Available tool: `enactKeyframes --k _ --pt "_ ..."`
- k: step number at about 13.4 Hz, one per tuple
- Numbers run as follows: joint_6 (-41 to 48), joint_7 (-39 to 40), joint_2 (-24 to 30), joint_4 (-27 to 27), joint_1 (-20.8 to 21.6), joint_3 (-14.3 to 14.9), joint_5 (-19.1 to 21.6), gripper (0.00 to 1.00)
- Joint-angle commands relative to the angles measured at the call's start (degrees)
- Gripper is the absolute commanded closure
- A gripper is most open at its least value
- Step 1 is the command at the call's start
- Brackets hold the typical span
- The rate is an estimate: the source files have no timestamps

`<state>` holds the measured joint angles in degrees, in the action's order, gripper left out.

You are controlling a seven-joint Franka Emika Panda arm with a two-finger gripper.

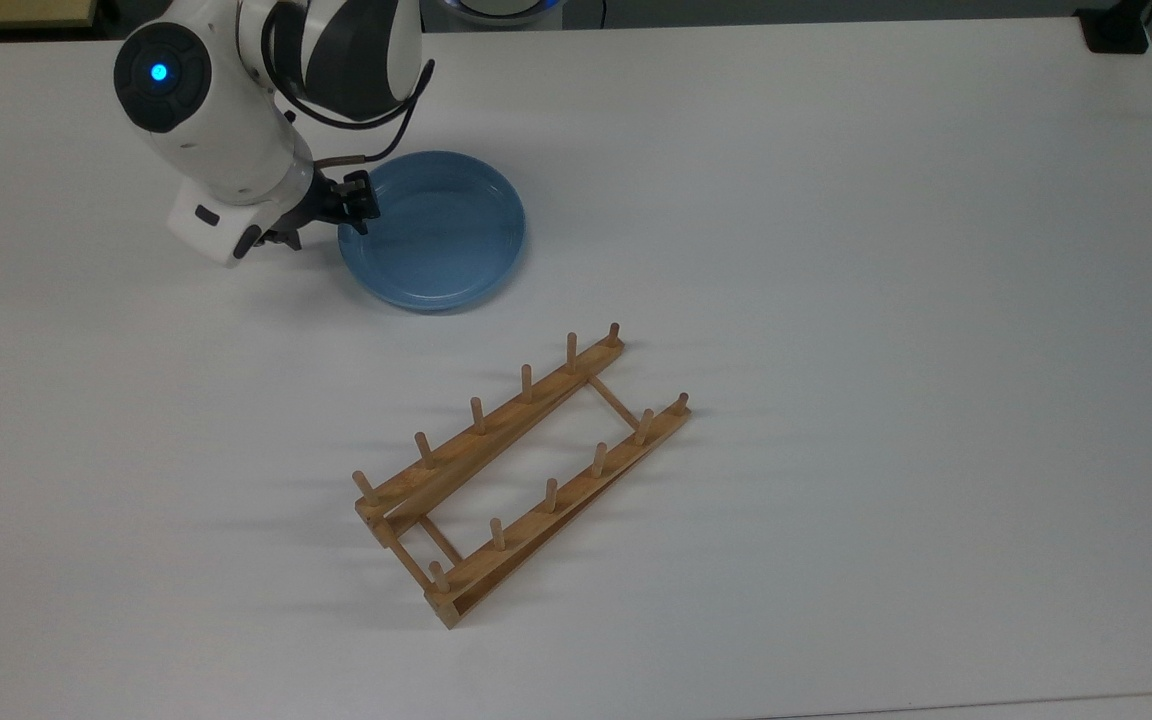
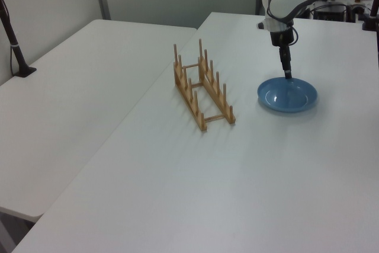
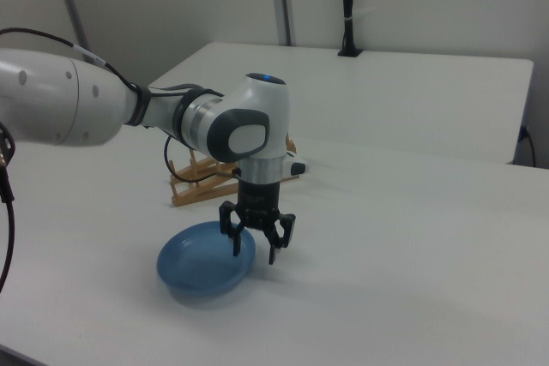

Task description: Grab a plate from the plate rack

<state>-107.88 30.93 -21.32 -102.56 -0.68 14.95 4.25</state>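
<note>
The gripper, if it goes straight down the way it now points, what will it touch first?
Probably the rim of the plate: the open gripper points down with one finger inside the rim and one outside. The table lies just under it.

Blue plate [image 1: 431, 228] (seemingly flat) beside rack [image 1: 521, 474]

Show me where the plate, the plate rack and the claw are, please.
plate [image 1: 441, 235], top view, its inner bottom.
plate rack [image 1: 481, 455], top view, its upper rail.
claw [image 3: 255, 243], right view, midway between its open fingertips.
</note>
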Motion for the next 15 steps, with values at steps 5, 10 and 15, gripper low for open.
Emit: enactKeyframes --k 5,10,15 --pt "8.45 -28.37 17.17 1.03 1.73 -9.57 -6.88 0.00" --pt "15.77 -29.61 20.26 5.17 0.33 -13.89 -7.41 0.00" --pt "15.07 -34.00 21.41 5.35 -0.56 -13.54 -7.59 0.00"
